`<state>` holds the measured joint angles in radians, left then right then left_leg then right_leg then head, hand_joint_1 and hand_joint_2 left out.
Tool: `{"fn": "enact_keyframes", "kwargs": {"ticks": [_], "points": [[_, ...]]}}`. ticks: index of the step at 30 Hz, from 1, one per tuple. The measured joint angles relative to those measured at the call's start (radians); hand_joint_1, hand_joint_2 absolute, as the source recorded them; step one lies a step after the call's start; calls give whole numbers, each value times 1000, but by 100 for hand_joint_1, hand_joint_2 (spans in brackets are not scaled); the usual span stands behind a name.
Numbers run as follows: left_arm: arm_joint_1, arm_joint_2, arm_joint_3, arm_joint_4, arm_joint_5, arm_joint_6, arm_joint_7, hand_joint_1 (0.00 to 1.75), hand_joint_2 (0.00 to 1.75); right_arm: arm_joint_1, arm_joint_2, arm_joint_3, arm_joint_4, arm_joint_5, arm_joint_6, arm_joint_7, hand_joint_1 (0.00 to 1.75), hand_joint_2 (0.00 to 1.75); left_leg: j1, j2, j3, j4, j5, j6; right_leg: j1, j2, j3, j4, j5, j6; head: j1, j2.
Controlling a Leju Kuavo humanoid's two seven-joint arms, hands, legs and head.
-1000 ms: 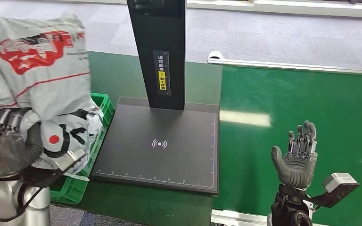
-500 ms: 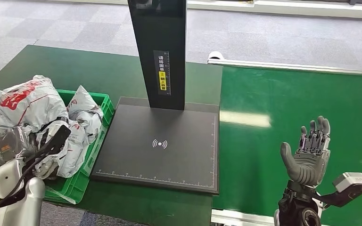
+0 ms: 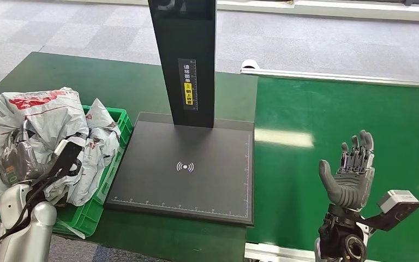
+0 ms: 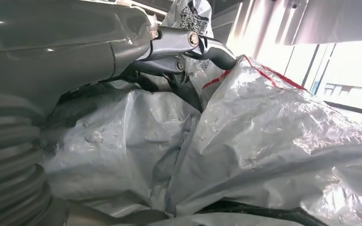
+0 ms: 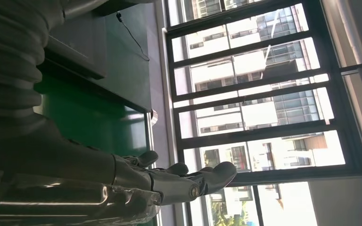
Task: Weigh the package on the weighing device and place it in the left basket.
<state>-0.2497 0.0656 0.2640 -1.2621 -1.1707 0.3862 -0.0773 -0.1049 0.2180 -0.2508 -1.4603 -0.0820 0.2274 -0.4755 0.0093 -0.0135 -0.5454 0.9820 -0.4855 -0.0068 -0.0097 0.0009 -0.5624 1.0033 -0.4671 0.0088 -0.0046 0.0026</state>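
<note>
left robot hand (image 3: 16, 164) is down in the green basket (image 3: 117, 117), pressed in among crumpled grey mailers, and the package (image 3: 43, 114) with the red print sits right on top of it. the left wrist view has fingers (image 4: 188, 40) stretched across the plastic, but whether they grip it or have let go, i cannot tell. over on the other side, the right robot hand (image 3: 349, 177) is raised palm-up, fingers apart, holding nothing, above the green belt (image 3: 360, 114). the weighing device (image 3: 188, 169) lies bare between them on the green surface (image 3: 87, 76). so weighing looks done, the package is in the left basket; release and withdrawal appear to be what's left.
</note>
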Motion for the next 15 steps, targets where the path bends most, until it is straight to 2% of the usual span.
{"fn": "enact_keyframes", "kwargs": {"ticks": [6, 9, 12, 15], "points": [[1, 0, -1, 0, 15, 14, -12, 0, 175, -2, 0, 2, 7, 0, 0, 0, 0, 175, 0, 0, 0, 0, 0, 0, 0, 0, 0, 0, 0, 0, 0, 0], [10, -2, -1, -10, 66, 103, -70, 0, 175, -3, 0, 7, 10, 0, -4, 2, 0, 175, 0, 0, 0, 0, 0, 0, 0, 0, 0, 0, 0, 0, 0, 0], [28, -18, 16, -54, 105, 250, -176, 0, 175, -5, 0, 18, 14, -2, -14, 6, 0, 175, 0, 1, -1, 0, 0, 0, 0, 0, 0, 0, 0, 0, 0, 0], [43, -78, 88, -135, 179, 309, -375, 0, 175, -6, -1, 37, 17, -2, -27, 9, 0, 175, 0, 1, -1, 0, 0, 0, 0, 0, -1, 0, 0, 0, 0, 0]]}}
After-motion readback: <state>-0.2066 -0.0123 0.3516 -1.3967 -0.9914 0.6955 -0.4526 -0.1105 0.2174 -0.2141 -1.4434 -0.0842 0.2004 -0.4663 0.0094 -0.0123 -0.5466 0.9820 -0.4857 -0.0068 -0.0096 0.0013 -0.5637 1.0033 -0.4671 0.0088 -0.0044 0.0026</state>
